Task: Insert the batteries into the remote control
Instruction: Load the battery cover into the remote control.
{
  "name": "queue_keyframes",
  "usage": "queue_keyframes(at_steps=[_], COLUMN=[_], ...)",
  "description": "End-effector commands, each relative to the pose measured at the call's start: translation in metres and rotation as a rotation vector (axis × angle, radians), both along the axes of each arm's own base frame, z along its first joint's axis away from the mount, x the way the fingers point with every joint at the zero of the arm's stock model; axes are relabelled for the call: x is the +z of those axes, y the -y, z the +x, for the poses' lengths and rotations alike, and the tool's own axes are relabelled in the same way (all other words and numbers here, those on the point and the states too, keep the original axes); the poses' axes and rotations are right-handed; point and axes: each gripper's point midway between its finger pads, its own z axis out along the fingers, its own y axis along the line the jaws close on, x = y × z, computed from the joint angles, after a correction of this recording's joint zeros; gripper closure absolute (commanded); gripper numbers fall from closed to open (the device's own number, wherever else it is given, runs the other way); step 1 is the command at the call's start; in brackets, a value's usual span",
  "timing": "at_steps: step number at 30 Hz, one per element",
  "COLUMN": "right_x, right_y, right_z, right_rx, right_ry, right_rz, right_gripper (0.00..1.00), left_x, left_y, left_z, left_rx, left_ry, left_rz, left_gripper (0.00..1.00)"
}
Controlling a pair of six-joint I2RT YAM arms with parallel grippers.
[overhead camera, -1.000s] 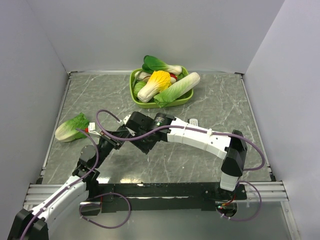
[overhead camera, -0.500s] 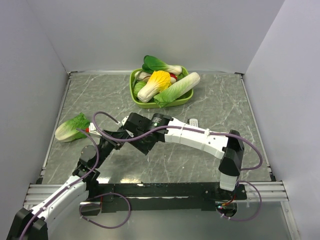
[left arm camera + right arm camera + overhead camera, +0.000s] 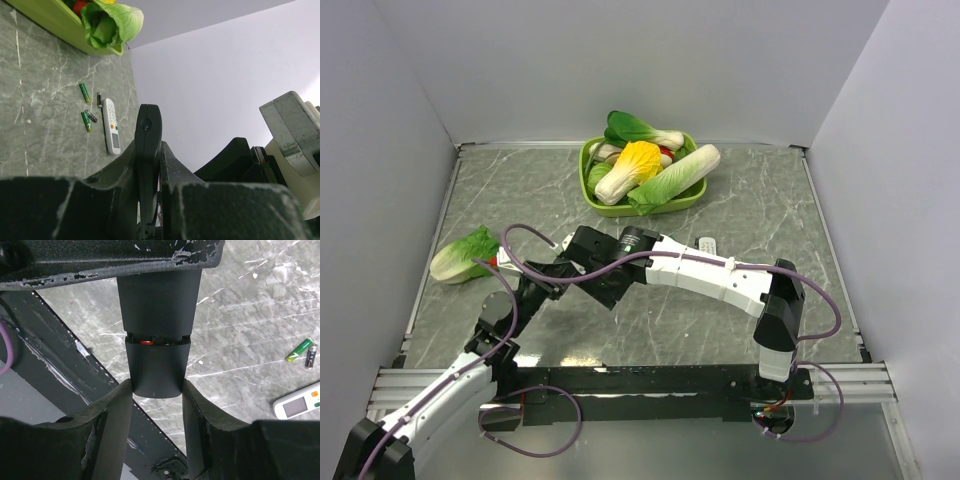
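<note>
grey stone table (image 3: 740, 300) with white walls all round, and i hold the black remote control (image 3: 148, 130) above it, nearer the left edge.
my left gripper (image 3: 148, 172) is shut tight on the remote control, which is pinched between my two fingers. my right gripper (image 3: 157, 387) is closed on its other end, a finger touching each side. a thin gap runs across the black body there, with a bit of red in it. the batteries (image 3: 85, 93) lie loose on the table near its middle, just beside a white remote (image 3: 111, 125). some are green and some are dark. a green bowl (image 3: 585, 165) of toy veggies sits at the far edge, and a toy cabbage (image 3: 465, 255) lies by the left edge.
</note>
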Motion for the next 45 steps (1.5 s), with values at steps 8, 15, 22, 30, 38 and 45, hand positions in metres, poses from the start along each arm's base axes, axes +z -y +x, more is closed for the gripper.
queue_keyframes(at_steps=[8, 15, 22, 30, 38, 45], right_x=[0.006, 0.008, 0.012, 0.026, 0.043, 0.068], right_y=[-0.006, -0.006, -0.005, -0.008, -0.012, -0.013], right_z=[-0.003, -0.002, -0.002, 0.0, 0.004, 0.005], right_rx=[-0.008, -0.004, -0.007, -0.004, -0.01, -0.005], right_ry=[-0.002, 0.009, 0.012, 0.029, 0.059, 0.088], right_rz=[0.022, 0.025, 0.039, 0.073, 0.119, 0.202], right_gripper=[0.52, 0.47, 0.45, 0.33, 0.06, 0.0], left_x=[-0.016, -0.015, -0.014, -0.016, -0.02, -0.026], left_y=[-0.005, -0.004, -0.003, -0.003, -0.003, -0.004], left_z=[-0.013, -0.015, -0.016, -0.015, -0.015, -0.012], left_rx=[-0.014, -0.023, -0.029, -0.029, -0.028, -0.015], left_ry=[0.005, 0.012, 0.016, 0.007, -0.009, -0.043], left_rz=[-0.089, -0.091, -0.09, -0.088, -0.087, -0.091], left_gripper=[0.99, 0.99, 0.99, 0.99, 0.99, 0.99])
